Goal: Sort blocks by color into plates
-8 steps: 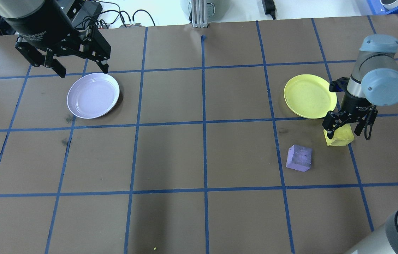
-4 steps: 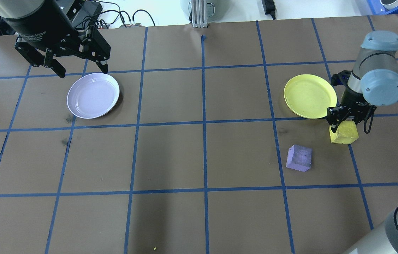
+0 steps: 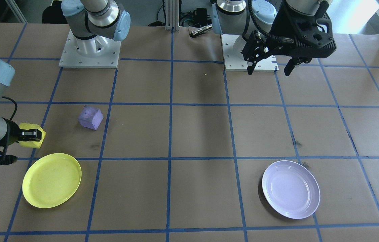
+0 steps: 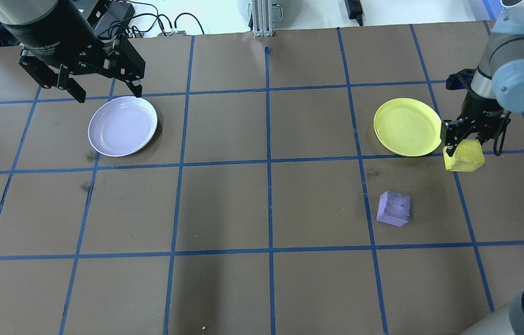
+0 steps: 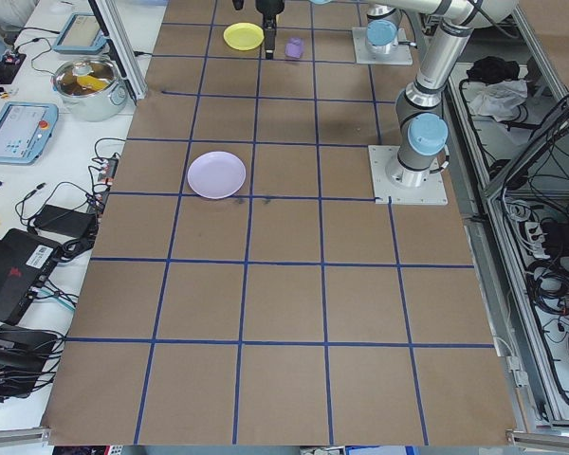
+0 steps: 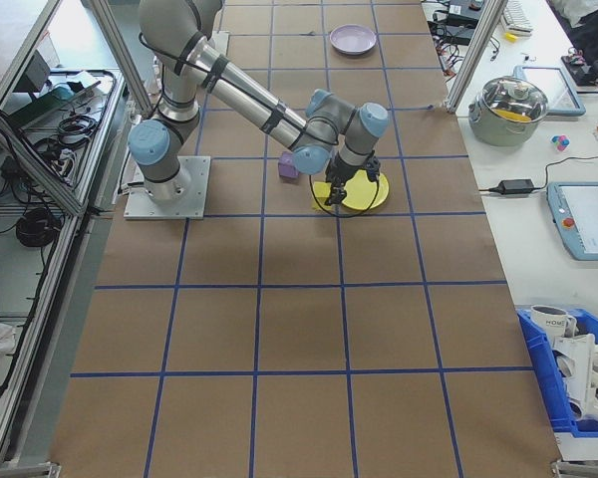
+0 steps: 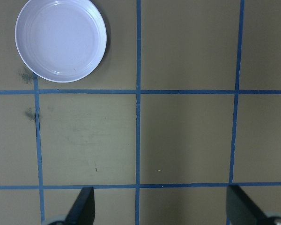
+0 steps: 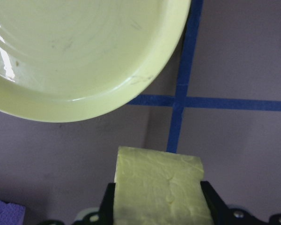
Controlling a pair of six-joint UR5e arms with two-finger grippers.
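Neither plate holds a block. Right claw (image 4: 464,145) pinches the yellow block (image 4: 464,157) aloft beside the yellow plate (image 4: 407,126). Purple block (image 4: 394,209) lies on the table (image 4: 262,209); lavender plate (image 4: 122,125) unfilled, left claw (image 4: 103,90) spread.

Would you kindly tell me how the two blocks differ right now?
The yellow block is held in the right gripper beside the yellow plate; the purple block lies free on the table, untouched. They differ in colour. Both are small, rough cubes of similar size.

Yellow block (image 4: 464,157) lifted beside yellow plate (image 4: 406,126).
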